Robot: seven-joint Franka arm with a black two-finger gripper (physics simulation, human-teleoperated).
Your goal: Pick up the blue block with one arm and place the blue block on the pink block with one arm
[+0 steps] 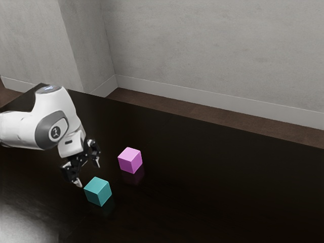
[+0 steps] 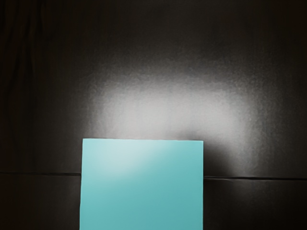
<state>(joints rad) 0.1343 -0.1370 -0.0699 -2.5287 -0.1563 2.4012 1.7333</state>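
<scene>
Pincer (image 1: 87, 172) spread wide, empty, hovering just beside one blue block (image 1: 97, 191).
One pink block (image 1: 130, 159) nearby, apart, on same dark table (image 1: 228, 192).

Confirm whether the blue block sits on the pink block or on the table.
On the table: the blue block rests flat there, apart from the pink block.

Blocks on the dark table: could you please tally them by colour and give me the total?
blue block: 1
pink block: 1
Total: 2 blocks
</scene>
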